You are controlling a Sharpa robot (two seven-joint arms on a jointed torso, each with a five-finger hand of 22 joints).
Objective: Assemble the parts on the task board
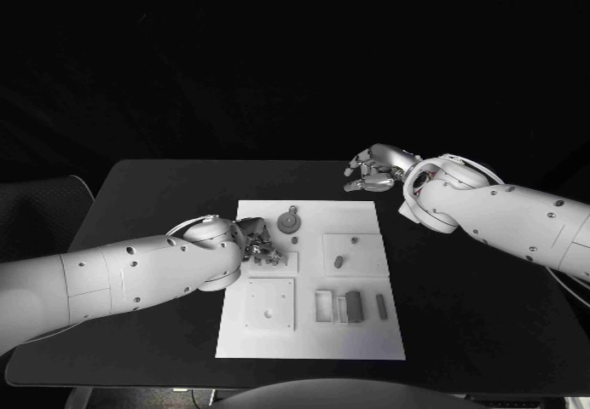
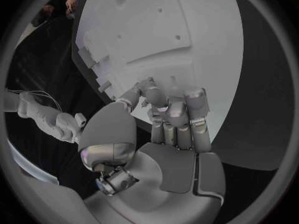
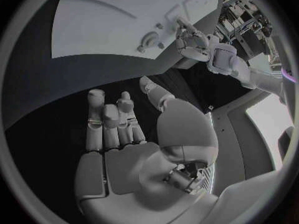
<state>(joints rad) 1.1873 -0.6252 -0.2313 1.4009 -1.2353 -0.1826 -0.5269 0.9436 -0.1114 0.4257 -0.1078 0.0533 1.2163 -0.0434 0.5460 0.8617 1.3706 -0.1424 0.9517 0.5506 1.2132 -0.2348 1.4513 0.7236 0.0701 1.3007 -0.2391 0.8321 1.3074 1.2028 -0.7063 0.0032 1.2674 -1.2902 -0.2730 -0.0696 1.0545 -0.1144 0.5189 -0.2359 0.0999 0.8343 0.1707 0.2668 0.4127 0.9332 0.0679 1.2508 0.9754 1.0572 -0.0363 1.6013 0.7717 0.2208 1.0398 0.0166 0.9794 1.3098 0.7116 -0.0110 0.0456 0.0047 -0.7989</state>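
The white task board point(image 1: 310, 336) lies in the middle of the black table. On it are grey parts: a round piece point(image 1: 289, 223) at the far end, a square plate point(image 1: 270, 304) near the front and upright blocks point(image 1: 339, 306) beside it. My left hand point(image 1: 256, 244) is low over the board's left edge, fingers curled down onto it point(image 2: 176, 118); what is under the fingertips is hidden. My right hand point(image 1: 378, 168) hovers beyond the board's far right corner, its fingers point(image 3: 115, 124) spread and holding nothing.
A raised plate with two small pegs point(image 1: 354, 253) sits right of the board's middle, and a short bar point(image 1: 381, 305) lies near its right edge. Bare black table point(image 1: 479, 315) surrounds the board. The left hand point(image 3: 194, 40) also appears at the board's edge point(image 3: 93, 45).
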